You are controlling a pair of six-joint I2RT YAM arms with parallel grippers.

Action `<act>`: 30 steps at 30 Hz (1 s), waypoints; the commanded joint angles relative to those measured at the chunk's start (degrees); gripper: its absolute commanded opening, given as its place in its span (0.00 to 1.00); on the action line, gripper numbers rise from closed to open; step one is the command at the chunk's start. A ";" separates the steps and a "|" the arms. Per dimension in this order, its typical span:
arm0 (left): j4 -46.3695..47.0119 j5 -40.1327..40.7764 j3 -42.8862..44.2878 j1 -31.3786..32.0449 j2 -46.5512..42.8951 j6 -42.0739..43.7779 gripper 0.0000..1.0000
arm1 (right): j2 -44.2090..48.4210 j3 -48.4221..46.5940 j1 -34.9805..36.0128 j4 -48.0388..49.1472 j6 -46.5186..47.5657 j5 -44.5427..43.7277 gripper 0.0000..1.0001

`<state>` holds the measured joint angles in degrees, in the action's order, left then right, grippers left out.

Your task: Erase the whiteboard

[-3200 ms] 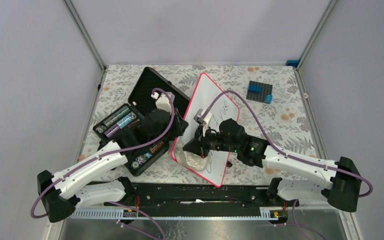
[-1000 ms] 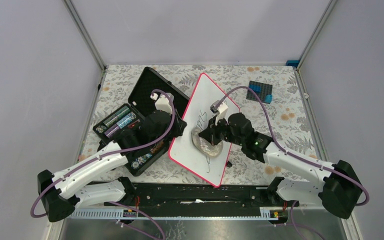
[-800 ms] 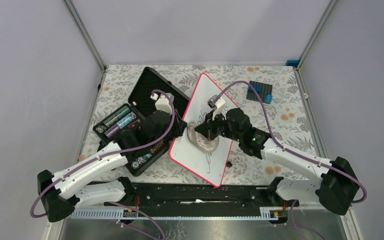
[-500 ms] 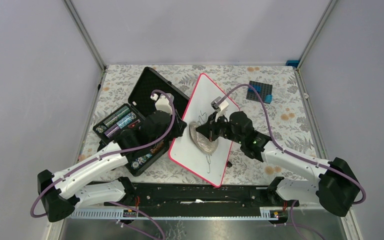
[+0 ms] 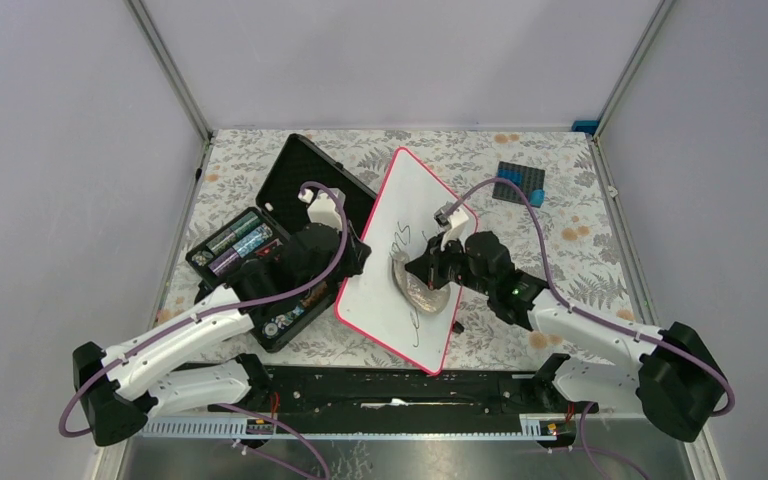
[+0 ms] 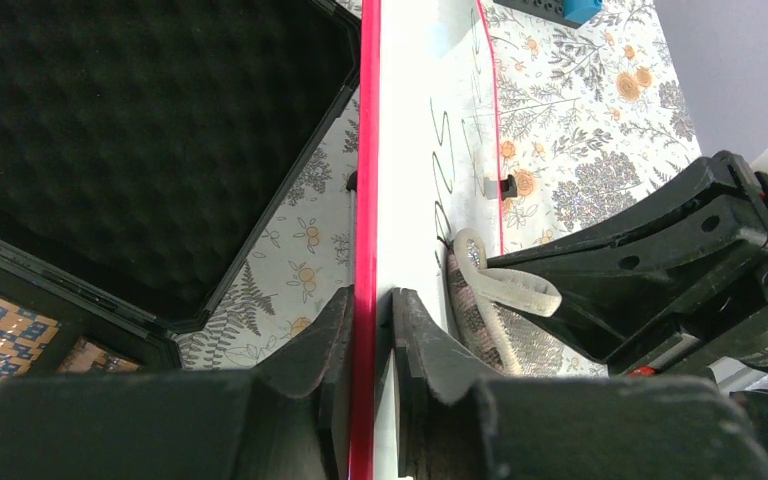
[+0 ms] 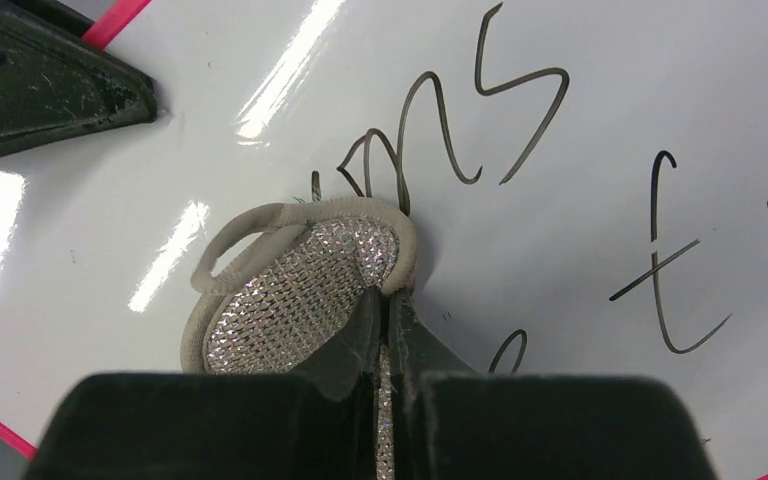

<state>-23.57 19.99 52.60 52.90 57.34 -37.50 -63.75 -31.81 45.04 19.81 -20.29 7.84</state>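
Note:
The whiteboard [image 5: 400,215], white with a red-pink rim, lies tilted in the middle of the table with black handwriting on it. My left gripper [image 5: 353,258] is shut on its left rim [image 6: 367,200], one jaw on each side of the edge. My right gripper [image 5: 418,272] is shut on a silver glittery scrubbing pad [image 5: 415,288] with a beige border and presses it on the board. In the right wrist view the pad [image 7: 290,290] sits just below the letters "ms" [image 7: 440,130], with my right gripper [image 7: 385,305] pinching its edge. The pad also shows in the left wrist view [image 6: 495,315].
An open black foam-lined case [image 5: 295,195] with batteries lies left of the board, its lid [image 6: 140,130] close to my left gripper. A black block with blue bricks [image 5: 518,183] sits at the back right. Floral cloth [image 5: 580,250] covers the table.
My right gripper has dragged the pad back and forth across the board's middle, now a little lower right. Writing near the board's upper part is still there. The board has shifted slightly.

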 commanded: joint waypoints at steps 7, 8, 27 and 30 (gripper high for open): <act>3.14 -3.33 -0.48 1.36 -1.71 0.27 0.00 | -9.05 -16.64 -0.18 1.52 0.54 8.12 0.00; 3.10 -3.32 -0.41 1.37 -1.66 0.31 0.00 | -10.27 -17.37 -0.16 1.31 0.99 7.24 0.00; 3.35 -2.39 -1.30 1.41 -2.69 1.37 0.00 | -6.01 4.44 -5.06 0.75 -0.46 3.13 0.00; 3.82 -3.13 -1.70 1.42 -2.84 1.26 0.00 | -6.99 -0.04 -5.01 0.52 -0.75 7.04 0.00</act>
<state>-23.18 20.62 51.03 52.93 55.57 -37.76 -67.33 -29.12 39.70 28.27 -21.71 11.09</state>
